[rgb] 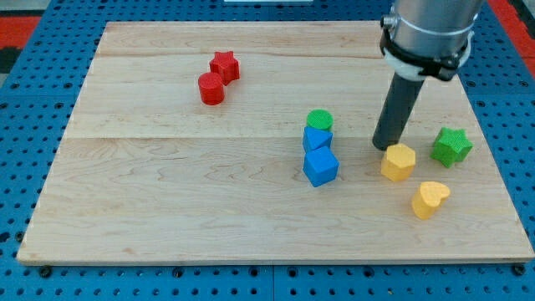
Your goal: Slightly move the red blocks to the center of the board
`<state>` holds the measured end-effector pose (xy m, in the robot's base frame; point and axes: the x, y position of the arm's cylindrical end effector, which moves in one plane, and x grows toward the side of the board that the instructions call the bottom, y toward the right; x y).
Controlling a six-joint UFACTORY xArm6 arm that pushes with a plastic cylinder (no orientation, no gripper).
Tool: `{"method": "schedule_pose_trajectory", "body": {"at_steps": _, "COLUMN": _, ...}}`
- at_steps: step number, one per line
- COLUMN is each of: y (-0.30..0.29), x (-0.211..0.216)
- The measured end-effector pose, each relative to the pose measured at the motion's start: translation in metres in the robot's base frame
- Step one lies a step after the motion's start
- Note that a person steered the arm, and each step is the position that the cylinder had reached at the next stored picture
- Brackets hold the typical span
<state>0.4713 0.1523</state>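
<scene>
A red star block (225, 66) and a red cylinder (211, 89) sit touching each other at the view's upper left of the wooden board (167, 192). My tip (384, 146) rests on the board far to their right, just above and left of a yellow hexagon block (399, 162). The rod rises to the arm's grey body at the view's top right.
A green cylinder (319, 119) sits above two blue blocks (318, 139) (320, 166) stacked in a column at centre right. A green star (451, 146) and a yellow heart (430, 199) lie at the right. Blue pegboard surrounds the board.
</scene>
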Motion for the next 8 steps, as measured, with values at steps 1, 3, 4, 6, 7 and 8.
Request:
{"method": "schedule_pose_trajectory", "body": {"at_steps": 1, "y": 0.004, "x": 0.007}}
{"method": "schedule_pose_trajectory", "body": {"at_steps": 3, "y": 0.005, "x": 0.005}}
{"method": "schedule_pose_trajectory", "body": {"at_steps": 4, "y": 0.005, "x": -0.03}}
{"method": "schedule_pose_trajectory", "body": {"at_steps": 6, "y": 0.017, "x": -0.077}}
{"method": "schedule_pose_trajectory", "body": {"at_steps": 7, "y": 0.017, "x": -0.077}}
{"method": "schedule_pose_trajectory", "body": {"at_steps": 8, "y": 0.017, "x": -0.088}}
